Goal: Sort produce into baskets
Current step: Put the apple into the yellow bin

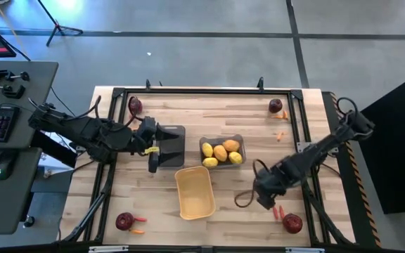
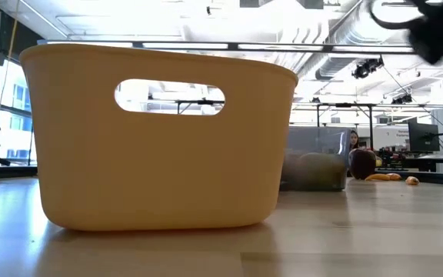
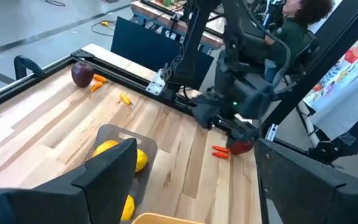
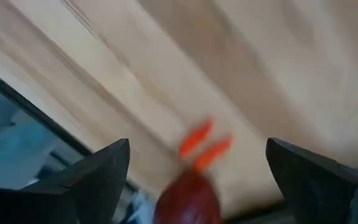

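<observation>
The right arm comes in from the right edge of the bench (image 1: 259, 119) and bends down toward its front right corner. The right hand (image 1: 267, 200) hangs low over the bench there, with its two dark fingers (image 4: 101, 171) spread wide apart and nothing between them. The left arm reaches in from the left side of the bench, stretched nearly flat toward the middle. The left hand (image 1: 153, 163) points toward the right side of the bench, and its fingers (image 3: 107, 168) also stand wide apart, holding nothing.
</observation>
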